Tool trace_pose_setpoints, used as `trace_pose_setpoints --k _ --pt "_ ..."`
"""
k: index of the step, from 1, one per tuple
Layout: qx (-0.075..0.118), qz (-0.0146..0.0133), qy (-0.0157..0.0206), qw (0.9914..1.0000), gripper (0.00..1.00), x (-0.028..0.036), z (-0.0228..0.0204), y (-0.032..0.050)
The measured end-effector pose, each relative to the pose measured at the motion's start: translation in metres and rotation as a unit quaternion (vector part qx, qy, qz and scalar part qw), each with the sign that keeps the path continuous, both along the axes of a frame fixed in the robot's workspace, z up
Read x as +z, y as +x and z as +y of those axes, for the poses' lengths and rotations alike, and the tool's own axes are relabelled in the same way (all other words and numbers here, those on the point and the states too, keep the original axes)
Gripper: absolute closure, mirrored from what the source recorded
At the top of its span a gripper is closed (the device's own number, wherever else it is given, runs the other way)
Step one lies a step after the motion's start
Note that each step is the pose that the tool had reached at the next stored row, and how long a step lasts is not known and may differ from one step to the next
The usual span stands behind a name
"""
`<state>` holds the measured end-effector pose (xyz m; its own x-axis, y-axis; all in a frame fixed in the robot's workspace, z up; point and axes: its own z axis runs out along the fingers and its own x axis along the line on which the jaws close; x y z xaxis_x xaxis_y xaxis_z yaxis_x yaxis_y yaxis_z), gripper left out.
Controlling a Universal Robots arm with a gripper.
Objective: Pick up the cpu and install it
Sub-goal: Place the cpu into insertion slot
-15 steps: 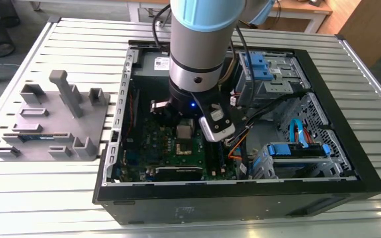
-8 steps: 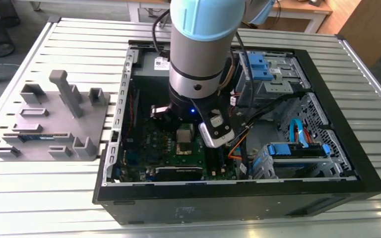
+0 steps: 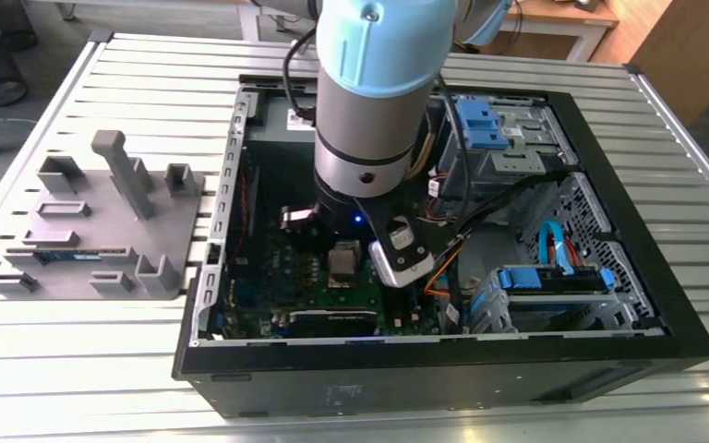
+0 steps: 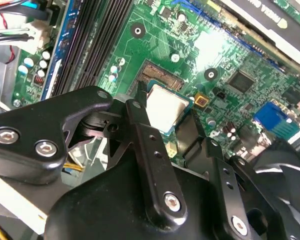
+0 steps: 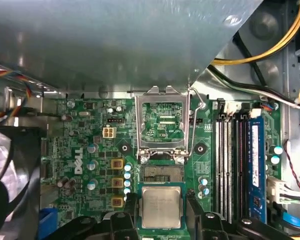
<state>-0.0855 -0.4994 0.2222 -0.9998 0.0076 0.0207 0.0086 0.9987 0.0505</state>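
— What's it all standing on?
— A slatted table [image 3: 121, 65], with a case [image 3: 453, 388] lying open on it (grey fixture [image 3: 96, 231] at the exterior view's left).
— And the gripper [image 5: 161, 212]?
— Jaws narrow, pinching the cpu [image 5: 161, 202] by two edges, just above the board [image 5: 90, 125], beside the open socket [image 5: 162, 173].

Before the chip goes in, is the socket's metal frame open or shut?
Open: the frame is flipped back, the socket bare, the cpu between the fingers.
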Motion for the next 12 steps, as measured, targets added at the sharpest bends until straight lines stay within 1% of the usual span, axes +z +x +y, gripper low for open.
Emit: trace_pose_setpoints --k 4,6,12 --pt "0.000 0.0000 -0.0001 1.00000 0.53 -0.0064 0.0000 0.0001" --pt "0.000 0.0001 -0.0008 1.00000 0.53 -0.0066 -0.0001 0.0001" --pt "0.000 0.0000 -0.0007 1.00000 0.53 -0.0078 -0.0004 0.0000"
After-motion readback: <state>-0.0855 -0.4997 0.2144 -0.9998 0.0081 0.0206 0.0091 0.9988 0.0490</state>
